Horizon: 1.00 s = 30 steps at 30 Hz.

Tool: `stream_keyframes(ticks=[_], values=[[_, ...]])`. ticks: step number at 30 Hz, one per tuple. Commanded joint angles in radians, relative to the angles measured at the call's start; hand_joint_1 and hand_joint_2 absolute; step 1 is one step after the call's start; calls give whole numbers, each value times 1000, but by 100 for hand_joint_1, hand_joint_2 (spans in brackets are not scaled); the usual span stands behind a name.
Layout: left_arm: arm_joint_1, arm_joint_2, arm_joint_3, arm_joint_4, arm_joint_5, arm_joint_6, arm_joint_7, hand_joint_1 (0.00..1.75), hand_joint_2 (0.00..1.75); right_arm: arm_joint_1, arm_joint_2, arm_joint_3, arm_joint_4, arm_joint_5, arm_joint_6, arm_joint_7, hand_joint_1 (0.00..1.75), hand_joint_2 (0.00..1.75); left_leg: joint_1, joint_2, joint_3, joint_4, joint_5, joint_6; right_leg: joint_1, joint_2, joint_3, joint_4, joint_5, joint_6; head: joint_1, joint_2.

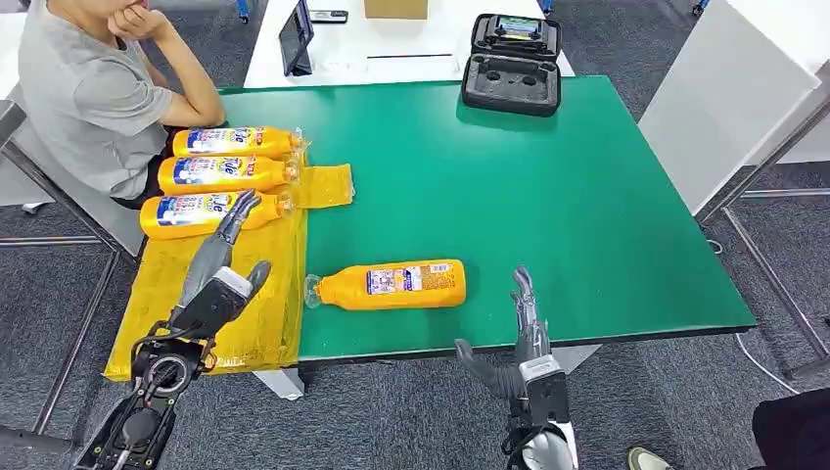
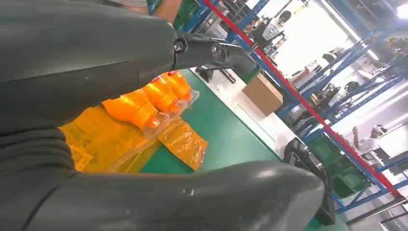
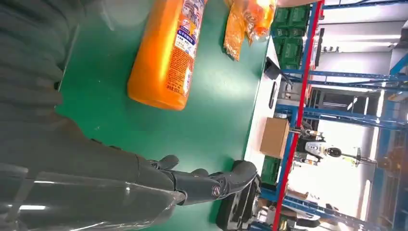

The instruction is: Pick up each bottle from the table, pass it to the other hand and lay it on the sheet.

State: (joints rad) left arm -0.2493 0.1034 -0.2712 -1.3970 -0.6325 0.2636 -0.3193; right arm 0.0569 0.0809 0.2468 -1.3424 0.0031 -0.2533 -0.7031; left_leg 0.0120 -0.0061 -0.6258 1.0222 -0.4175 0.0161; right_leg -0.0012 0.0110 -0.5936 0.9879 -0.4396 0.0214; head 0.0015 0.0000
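Three orange bottles (image 1: pixel 227 177) lie side by side on the yellow sheet (image 1: pixel 250 311) at the table's left edge. Their cap ends (image 2: pixel 154 98) appear past my thumb in the left wrist view. A fourth orange bottle (image 1: pixel 390 284) lies on its side on the green table (image 1: pixel 548 206), cap toward the sheet; it is also in the right wrist view as a bottle (image 3: pixel 168 50). My left hand (image 1: pixel 227 259) hovers open over the sheet, fingertips reaching the nearest bottle's neck. My right hand (image 1: pixel 521 338) is open at the table's front edge, right of the fourth bottle, holding nothing.
A person in a grey shirt (image 1: pixel 93 83) sits at the table's far left corner. A black open case (image 1: pixel 513 64) stands at the back of the table, with a tablet (image 1: pixel 295 36) and a cardboard box (image 1: pixel 395 8) on the white table behind.
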Motion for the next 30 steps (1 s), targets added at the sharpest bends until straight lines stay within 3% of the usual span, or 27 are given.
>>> stream_keyframes(ticks=[1,2,3,4,13,16,17,22,25,30], values=[[-44,6,-33,71,-6,-6,4,0,0,-34,8,-22,60,-4,-2,5,0,175,0,0,6,-2,-2,0,0,-1,6,-2,-2,0,0,0],[-46,10,-37,75,-9,-10,0,24,0,-39,8,-22,65,-4,-2,5,0,175,-1,0,8,-2,-2,0,0,-2,8,-2,-2,0,0,0],[-49,14,-41,82,-12,-16,-4,157,0,-43,9,-24,69,-5,-1,5,0,175,0,0,4,-1,-1,0,0,-1,4,-1,-1,0,0,0],[-50,16,-42,84,-16,-17,-6,175,0,-45,9,-24,70,-6,1,5,0,175,0,0,6,-2,-1,0,0,-2,6,-1,-2,0,0,0],[-66,12,-37,97,-27,-7,-11,175,0,-61,20,-29,94,-11,3,5,0,175,0,0,4,-1,-1,0,0,-1,4,-1,-1,0,0,0],[-66,20,-35,99,-29,-2,-11,166,0,-68,22,-29,107,-12,8,5,0,175,0,0,4,-1,-1,0,0,-1,4,-1,-1,0,0,0],[-61,24,-34,100,-29,3,-13,154,0,-70,24,-28,114,-13,11,5,0,175,0,0,6,-2,-1,0,0,-1,6,-2,-1,0,0,0],[-44,43,-36,98,-26,17,-25,173,0,-64,32,-30,111,-10,16,5,0,175,0,1,4,-2,-1,0,0,0,4,-1,-1,0,0,0],[-43,42,-38,95,-26,16,-25,164,0,-64,33,-32,111,-10,16,5,0,175,0,1,6,-2,-1,0,0,0,5,-2,-1,0,0,0],[-31,34,-44,87,-24,17,-21,164,0,-62,28,-38,114,-7,23,5,0,175,0,0,4,-1,-1,0,0,-1,4,-1,-1,0,0,0]])
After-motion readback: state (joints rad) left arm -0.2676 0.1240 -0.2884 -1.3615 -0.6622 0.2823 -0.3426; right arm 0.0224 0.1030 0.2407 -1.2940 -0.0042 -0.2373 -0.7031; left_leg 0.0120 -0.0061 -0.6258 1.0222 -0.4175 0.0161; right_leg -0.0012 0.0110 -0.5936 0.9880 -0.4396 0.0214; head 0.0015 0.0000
